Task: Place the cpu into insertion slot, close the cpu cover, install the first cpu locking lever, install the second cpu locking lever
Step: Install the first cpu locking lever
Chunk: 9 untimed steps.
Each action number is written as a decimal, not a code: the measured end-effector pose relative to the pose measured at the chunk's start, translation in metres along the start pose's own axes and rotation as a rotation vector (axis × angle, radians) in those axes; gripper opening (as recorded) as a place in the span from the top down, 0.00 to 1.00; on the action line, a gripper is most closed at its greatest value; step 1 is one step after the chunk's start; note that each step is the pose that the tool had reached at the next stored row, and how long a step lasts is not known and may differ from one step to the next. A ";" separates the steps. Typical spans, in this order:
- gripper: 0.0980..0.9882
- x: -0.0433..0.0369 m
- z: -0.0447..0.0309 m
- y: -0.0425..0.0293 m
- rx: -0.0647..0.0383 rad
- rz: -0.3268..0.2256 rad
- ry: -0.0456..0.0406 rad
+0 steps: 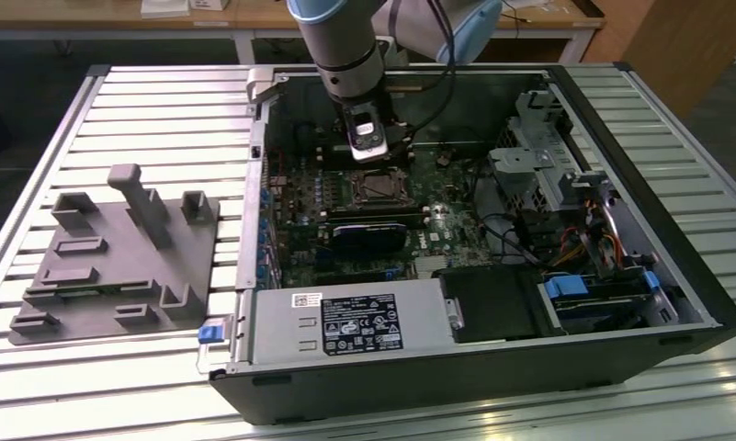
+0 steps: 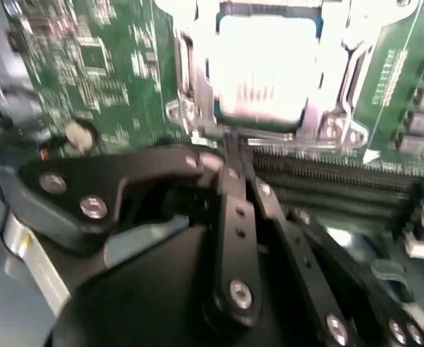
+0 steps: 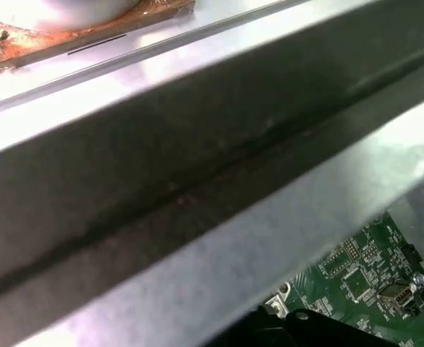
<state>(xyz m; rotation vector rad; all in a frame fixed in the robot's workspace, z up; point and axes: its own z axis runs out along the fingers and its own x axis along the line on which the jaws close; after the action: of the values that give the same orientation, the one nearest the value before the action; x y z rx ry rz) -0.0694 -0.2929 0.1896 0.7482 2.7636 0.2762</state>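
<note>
— So, what is crowding the insertion slot (image 1: 374, 188)?

— Plenty. It is sitting on the green circuit board (image 2: 89, 65) inside an open computer case (image 1: 662, 276), which is lying on a slatted metal table (image 1: 159, 119). A larger black module (image 1: 370, 237) is sitting just beside the slot, on the side away from the arm (image 1: 343, 46), and a power supply (image 1: 343, 323) is lying beyond that. Long black card slots (image 2: 328, 184) are running along one edge of the slot. A grey moulded fixture (image 1: 117, 257) is standing well apart from the slot, outside the case at the exterior view's left.

— And the tool?

— The gripper (image 1: 370, 154) is hanging just beside the slot's rim. In the second wrist view the gripper (image 2: 230, 152) is showing its jaws drawn together, with nothing visible between them. The cpu (image 2: 266, 69) is lying in the slot, its silvery top glaring under the light, and the cpu cover (image 2: 189, 72) is framing it.

— What is proving hard to make out?

— Whether the tips are touching the rim, and whether the cover is lying fully flat. The gripper's own black linkage is blocking the slot's nearest edge. In the first wrist view a dark metal beam (image 3: 197, 173) is cutting across, with a corner of the board showing beyond it.
</note>
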 end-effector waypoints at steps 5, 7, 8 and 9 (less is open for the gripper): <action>0.99 -0.0002 -0.0002 -0.0003 0.000 0.000 0.0001; 0.99 -0.0003 -0.0008 -0.0003 0.000 0.000 0.0001; 0.99 -0.0005 -0.0017 -0.0002 0.001 0.000 0.0000; 0.99 -0.0007 -0.0025 0.0002 0.000 0.000 -0.0001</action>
<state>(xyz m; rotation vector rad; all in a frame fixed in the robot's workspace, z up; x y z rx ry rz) -0.0695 -0.2934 0.1921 0.7482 2.7637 0.2756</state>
